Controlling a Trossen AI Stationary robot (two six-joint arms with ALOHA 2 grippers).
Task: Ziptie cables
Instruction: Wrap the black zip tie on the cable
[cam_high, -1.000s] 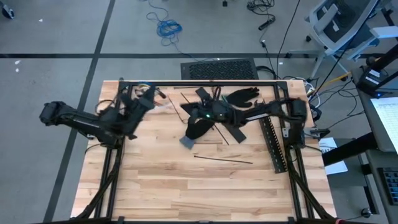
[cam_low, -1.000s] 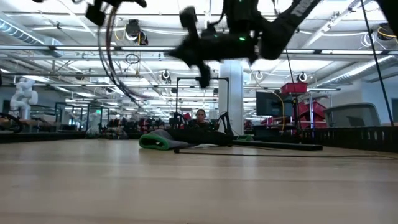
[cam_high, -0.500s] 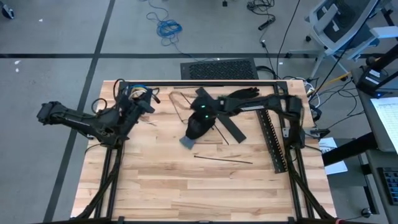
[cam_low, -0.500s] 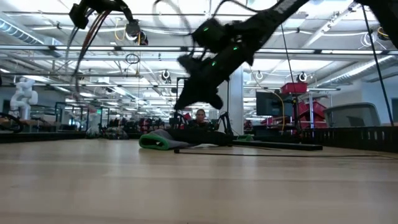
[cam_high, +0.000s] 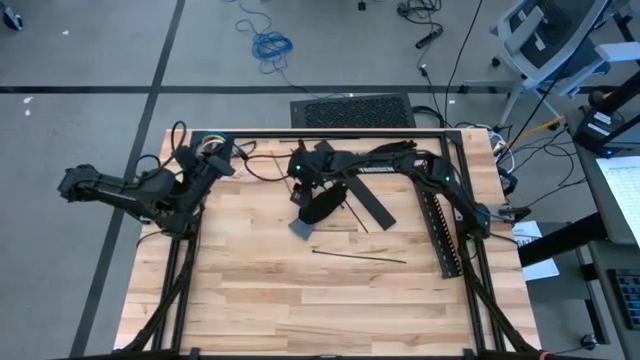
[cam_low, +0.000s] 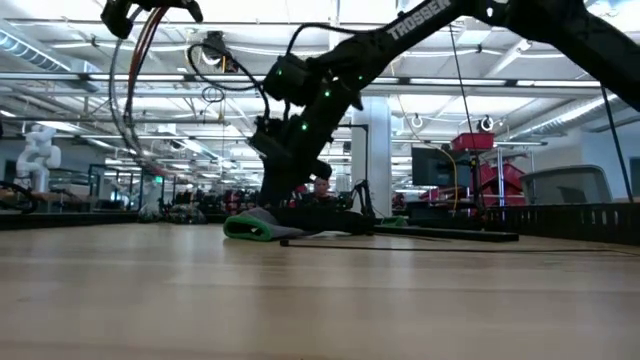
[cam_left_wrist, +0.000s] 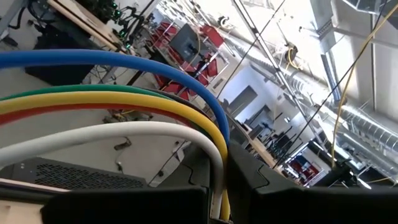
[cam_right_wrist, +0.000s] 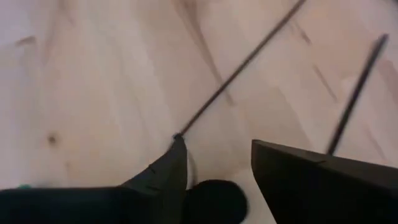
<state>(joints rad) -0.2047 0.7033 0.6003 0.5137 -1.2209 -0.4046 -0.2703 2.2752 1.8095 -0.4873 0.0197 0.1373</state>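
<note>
L gripper (cam_high: 208, 160) clamps cables (cam_left_wrist: 124, 106); R gripper (cam_right_wrist: 217, 168) part-open, empty, above zip tie (cam_right_wrist: 239, 65). Risk: tie skids off pads.

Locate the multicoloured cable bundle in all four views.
High: cables at the table's far left corner, in the left gripper.
Low: upper left, looping down.
Left wrist: fills the frame, arcing into the gripper.
Right wrist: not in it.
Shared landmark: the left gripper.
</note>
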